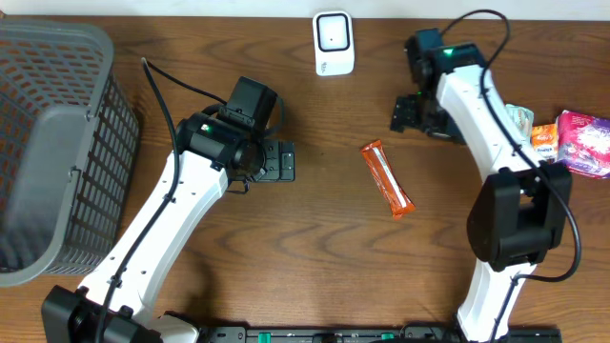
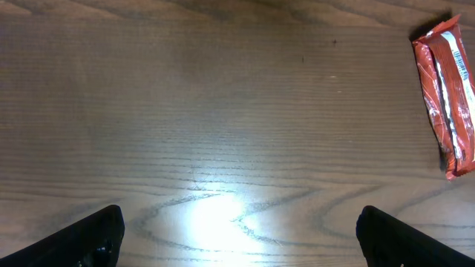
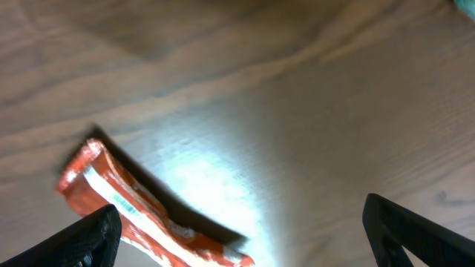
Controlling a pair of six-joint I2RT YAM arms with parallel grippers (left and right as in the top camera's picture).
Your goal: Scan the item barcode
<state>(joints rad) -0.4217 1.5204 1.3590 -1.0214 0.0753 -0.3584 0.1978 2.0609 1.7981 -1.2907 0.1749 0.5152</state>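
The item, an orange snack bar [image 1: 386, 178], lies flat on the wooden table between the two arms, touched by neither gripper. In the left wrist view the bar [image 2: 448, 104] sits at the far right edge with its white barcode strip facing up. The right wrist view catches it blurred at the lower left [image 3: 141, 211], close to one finger. My left gripper [image 1: 276, 160] [image 2: 239, 237] is open over bare wood, left of the bar. My right gripper [image 1: 408, 112] [image 3: 241, 233] is open above and right of the bar. A white scanner [image 1: 334, 43] stands at the back centre.
A large grey mesh basket [image 1: 57, 124] fills the left side of the table. At the right edge lie a pink packet [image 1: 583, 141], a small orange packet [image 1: 543, 139] and a pale packet partly hidden behind the right arm.
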